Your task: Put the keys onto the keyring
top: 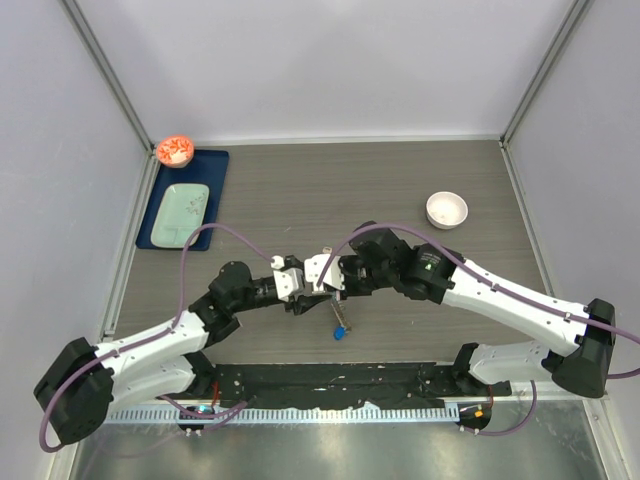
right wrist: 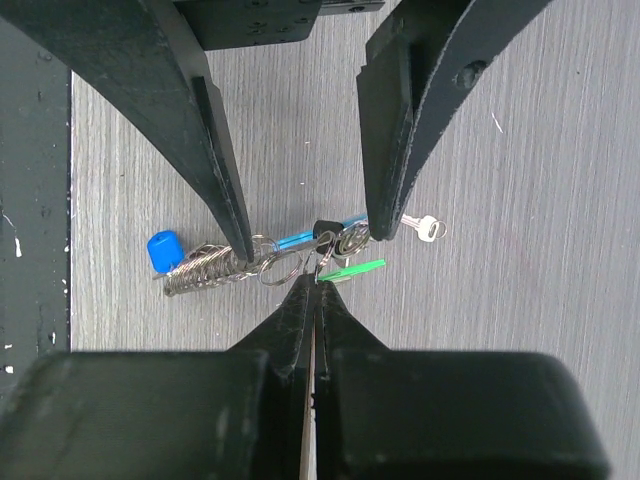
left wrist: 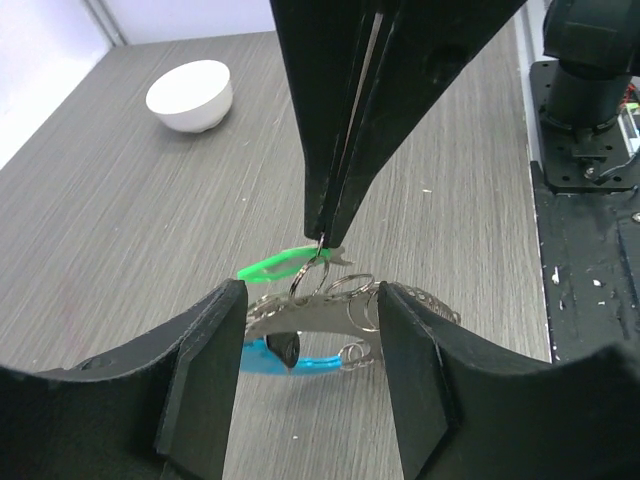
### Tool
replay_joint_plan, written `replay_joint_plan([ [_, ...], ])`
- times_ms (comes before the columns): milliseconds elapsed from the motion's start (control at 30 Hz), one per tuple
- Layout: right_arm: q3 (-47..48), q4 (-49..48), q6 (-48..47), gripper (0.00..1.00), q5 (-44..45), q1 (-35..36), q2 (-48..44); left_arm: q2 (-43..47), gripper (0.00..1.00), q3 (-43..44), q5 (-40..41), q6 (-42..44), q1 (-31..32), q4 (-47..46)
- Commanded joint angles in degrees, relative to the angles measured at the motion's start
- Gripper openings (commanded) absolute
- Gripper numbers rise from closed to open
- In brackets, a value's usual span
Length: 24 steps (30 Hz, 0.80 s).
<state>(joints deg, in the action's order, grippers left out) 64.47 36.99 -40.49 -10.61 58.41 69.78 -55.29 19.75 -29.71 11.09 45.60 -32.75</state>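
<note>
Green-headed metal key (left wrist: 272, 266) is just beside the pressed-together right claw (left wrist: 325, 232) pinching a ring of the silvery chain keyring with light-blue strap (left wrist: 330, 318), which the spread left claw (left wrist: 310, 300) straddles. Plain silver key (right wrist: 428, 227) lies at its twelve o'clock, and the threading looks unfinished.

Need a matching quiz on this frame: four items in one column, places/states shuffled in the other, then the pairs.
1 left gripper
2 right gripper
3 white bowl
4 green key

A far right of the table
B open, straddling the keyring
C just beside the pinch point
D shut, pinching a ring of the keyring

Pairs: 1-B, 2-D, 3-A, 4-C
</note>
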Motion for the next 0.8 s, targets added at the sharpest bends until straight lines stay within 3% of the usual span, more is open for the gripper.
replay_joint_plan([
  [0, 2.7, -0.3, -0.8, 0.01, -0.6, 0.6, -1.3, -0.6, 0.58, 2.8, -4.8, 1.5, -0.9, -2.9],
  [467, 2.9, 0.0, -0.7, 0.01, -0.5, 1.1, -1.1, -1.8, 0.36, 4.7, -6.7, 1.5, -1.4, 1.1],
  [567, 2.9, 0.0, -0.6, 0.01, -0.3, 1.1, -1.1, -2.5, 0.31, 5.3, -6.8, 1.4, -1.4, 1.9],
  [700, 2.9, 0.2, -0.6, 0.01, 0.3, 1.1, -1.4, -2.4, 0.15, 5.5, -6.8, 1.1, -1.4, 3.0],
  [767, 2.8, 0.4, -0.5, 0.01, 1.2, 1.2, -1.7, -1.8, 0.14, 5.5, -6.7, 1.3, -1.4, 3.8],
])
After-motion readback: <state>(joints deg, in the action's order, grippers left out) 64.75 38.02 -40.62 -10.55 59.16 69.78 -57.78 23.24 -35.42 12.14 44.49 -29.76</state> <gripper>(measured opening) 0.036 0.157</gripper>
